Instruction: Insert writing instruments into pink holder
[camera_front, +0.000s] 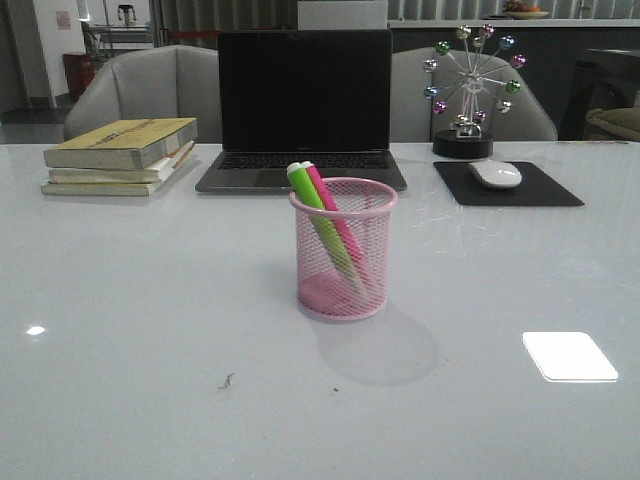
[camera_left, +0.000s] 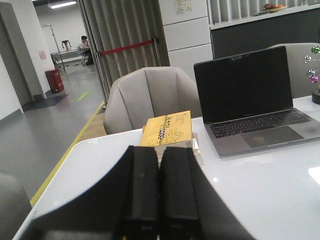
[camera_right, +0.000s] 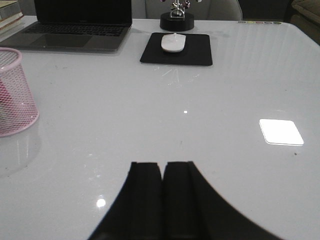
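The pink holder (camera_front: 343, 250) stands upright at the middle of the table. Inside it lean the green marker (camera_front: 312, 205) and the magenta marker (camera_front: 328, 200), side by side, pale caps up above the rim, tilted to the left. Part of the holder (camera_right: 15, 95) also shows in the right wrist view, far from the fingers. My left gripper (camera_left: 159, 150) is shut with nothing in it, off to the table's left side near the books. My right gripper (camera_right: 162, 165) is shut and empty over bare table. Neither gripper shows in the front view.
A stack of books (camera_front: 120, 155) lies at the back left. A dark laptop (camera_front: 303, 110) stands open behind the holder. A white mouse (camera_front: 495, 174) rests on a black pad (camera_front: 510, 185) at the back right, with a ball ornament (camera_front: 470, 90) behind it. Chairs stand beyond the table.
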